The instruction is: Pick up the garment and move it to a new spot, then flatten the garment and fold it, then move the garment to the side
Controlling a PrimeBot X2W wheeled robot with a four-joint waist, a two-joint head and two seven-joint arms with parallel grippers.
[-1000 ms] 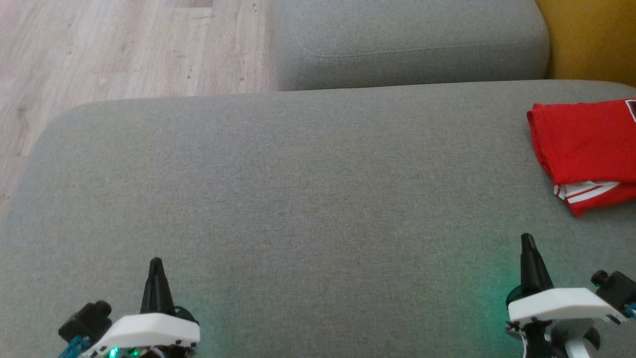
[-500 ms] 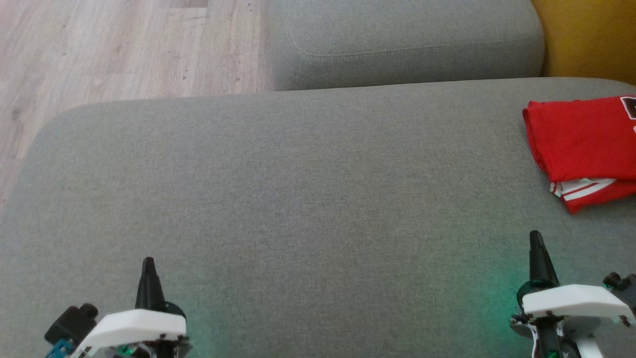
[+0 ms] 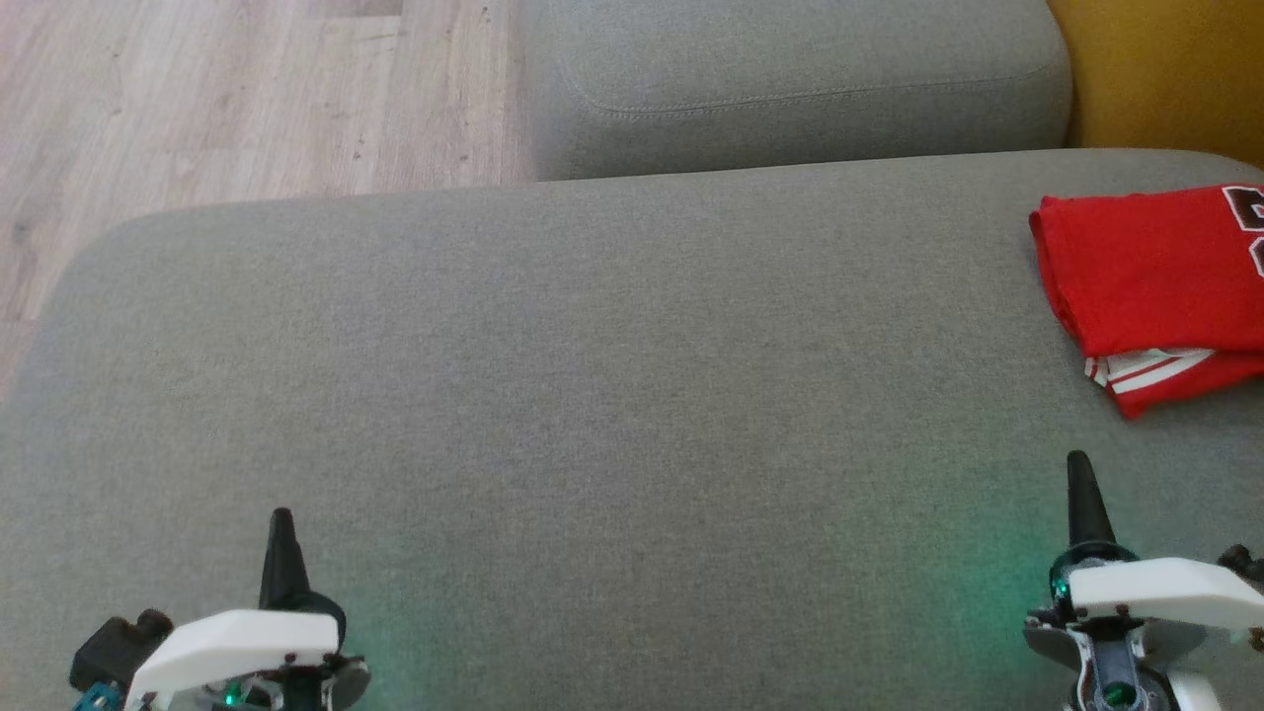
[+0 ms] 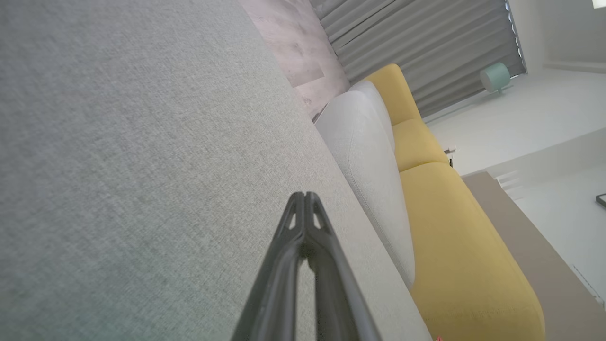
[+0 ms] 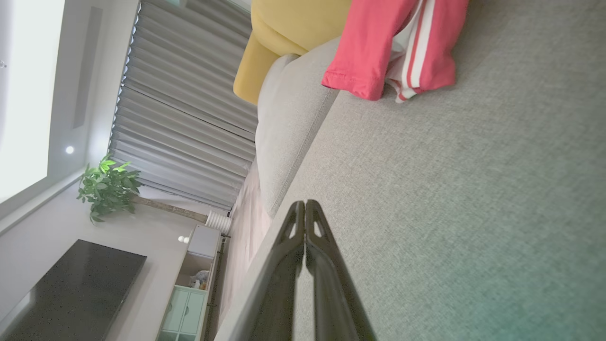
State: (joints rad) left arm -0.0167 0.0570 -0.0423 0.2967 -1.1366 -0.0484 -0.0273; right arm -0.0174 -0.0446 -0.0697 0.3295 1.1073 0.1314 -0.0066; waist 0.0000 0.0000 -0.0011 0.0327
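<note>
Grey sofa seat [image 3: 632,395] carries the red garment [image 3: 1145,276], folded, at its far right edge, so folding and moving aside look done and little seems left, while the left claw [image 3: 281,520] and the right claw [image 3: 1079,464] hover closed and empty over its near edge.

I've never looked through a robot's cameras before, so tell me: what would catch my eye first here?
The red jersey, folded with white-striped trim showing, lies at the far right of the broad grey cushion. Nearer the camera, the left gripper and right gripper point forward, both shut, over bare fabric and apart from the jersey. A yellow sofa stands beyond.
</note>
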